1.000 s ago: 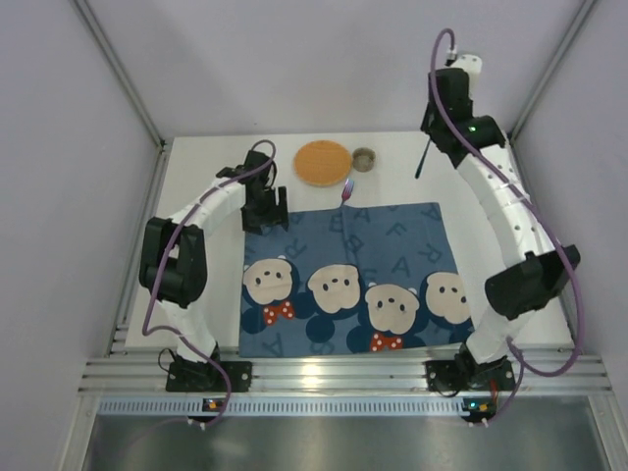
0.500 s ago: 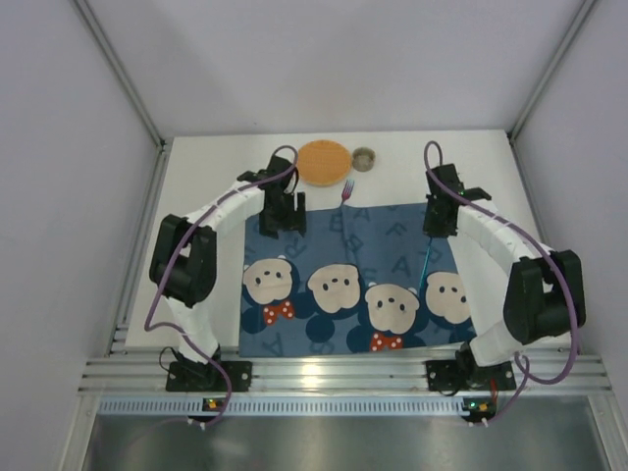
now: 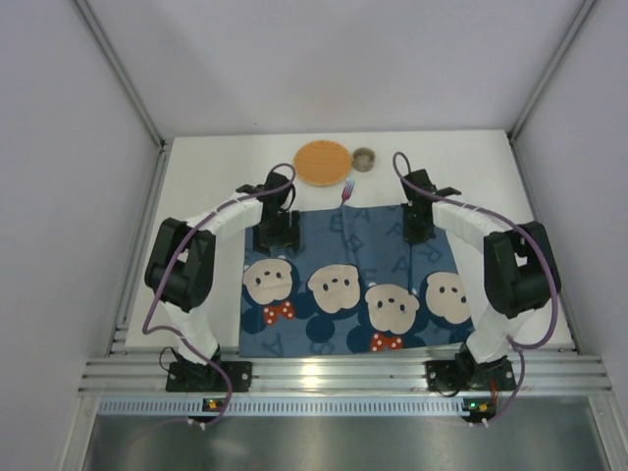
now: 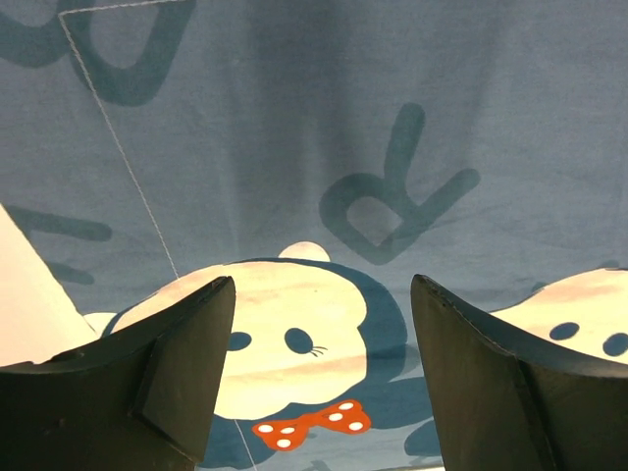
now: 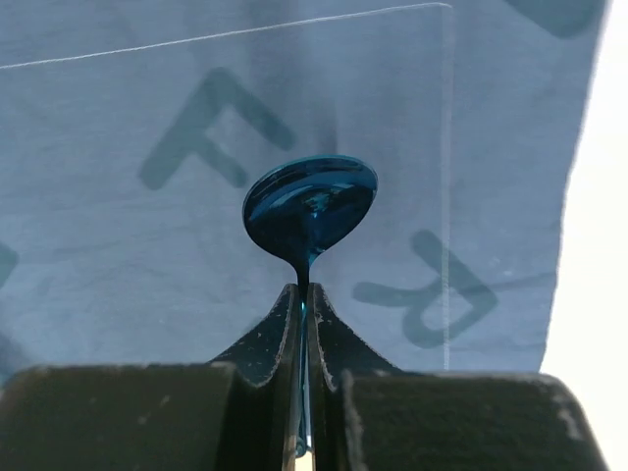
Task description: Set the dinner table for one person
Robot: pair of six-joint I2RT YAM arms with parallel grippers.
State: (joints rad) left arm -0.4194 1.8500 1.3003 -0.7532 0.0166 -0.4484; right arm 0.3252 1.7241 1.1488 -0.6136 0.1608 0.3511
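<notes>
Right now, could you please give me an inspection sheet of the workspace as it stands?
Surface: dinner table, white, with a blue mouse-print placemat on its near half.
Job's things: woven plate and small cup lie beyond the placemat's far edge, fork lies across it; blue spoon is held over the placemat.
Clutter: nothing seen.
Grippers: left gripper open and empty above the placemat; right gripper shut on the spoon's handle.
Cables: left cable and right cable, purple, loop along the arms.
Surroundings: pale walls; metal rail at the near edge.

A robot lab cell: bare white walls [image 3: 324, 59] and aluminium frame rails [image 3: 334, 374].
</notes>
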